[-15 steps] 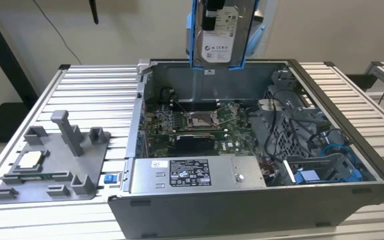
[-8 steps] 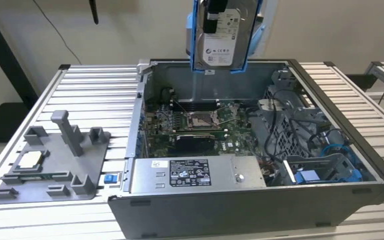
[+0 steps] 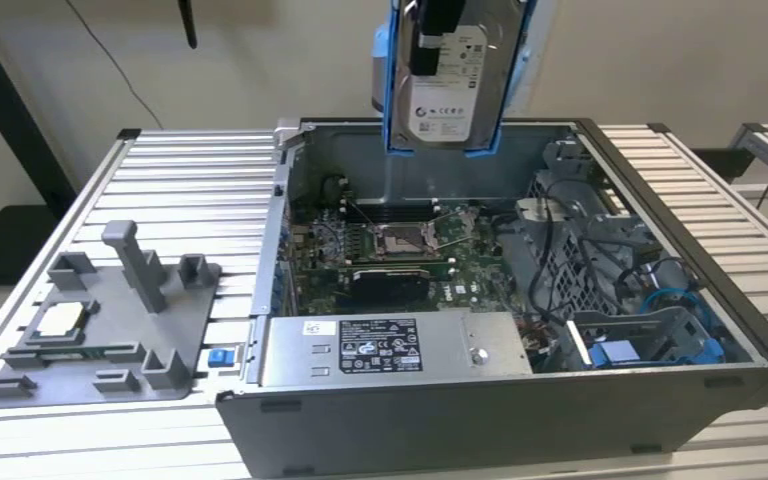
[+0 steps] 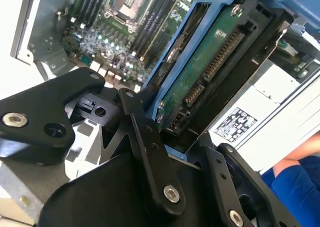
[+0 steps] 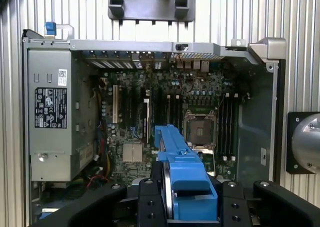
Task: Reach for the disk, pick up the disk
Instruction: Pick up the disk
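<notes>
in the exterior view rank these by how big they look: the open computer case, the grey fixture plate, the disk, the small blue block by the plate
1. Computer case, by far the largest.
2. Grey fixture plate.
3. Disk, held up above the case in the gripper; its height off the table may skew how big it looks.
4. Small blue block, smallest.

There are printed labels about, but none of their lettering can be made out. The disk (image 3: 446,85) held up in the gripper (image 5: 187,197) carries a white label with dark print on its face, and well below the tool, inside the open computer case (image 3: 518,420), the grey power supply (image 3: 391,347) bears a black sticker and a small white one beside it. In the second wrist view, a black label with white symbols sits on the power supply just beyond the disk's connector end.
</notes>
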`<state>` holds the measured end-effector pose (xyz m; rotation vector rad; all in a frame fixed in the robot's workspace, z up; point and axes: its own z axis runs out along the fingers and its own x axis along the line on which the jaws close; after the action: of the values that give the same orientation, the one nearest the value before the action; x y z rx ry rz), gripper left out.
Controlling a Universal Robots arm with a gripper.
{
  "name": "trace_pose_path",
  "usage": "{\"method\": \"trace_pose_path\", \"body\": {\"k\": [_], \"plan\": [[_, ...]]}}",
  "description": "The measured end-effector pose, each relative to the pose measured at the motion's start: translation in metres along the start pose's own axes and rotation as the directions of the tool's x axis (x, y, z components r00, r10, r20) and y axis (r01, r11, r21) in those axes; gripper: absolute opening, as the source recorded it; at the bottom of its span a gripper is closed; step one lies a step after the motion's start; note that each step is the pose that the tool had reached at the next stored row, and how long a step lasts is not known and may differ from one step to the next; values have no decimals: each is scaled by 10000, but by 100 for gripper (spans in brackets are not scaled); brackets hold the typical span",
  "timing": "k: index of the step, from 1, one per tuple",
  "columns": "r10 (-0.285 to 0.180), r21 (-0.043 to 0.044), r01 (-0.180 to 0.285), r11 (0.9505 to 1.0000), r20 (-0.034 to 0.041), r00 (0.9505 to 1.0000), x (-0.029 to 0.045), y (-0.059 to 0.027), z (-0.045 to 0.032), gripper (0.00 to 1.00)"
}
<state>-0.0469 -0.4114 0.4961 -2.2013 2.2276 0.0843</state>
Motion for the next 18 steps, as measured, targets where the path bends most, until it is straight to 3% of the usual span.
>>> {"method": "trace_pose_path", "body": {"k": [18], "plan": [[1, -28, -1, 10000, 0, 10000, 408, -19, -16, 0]]}}
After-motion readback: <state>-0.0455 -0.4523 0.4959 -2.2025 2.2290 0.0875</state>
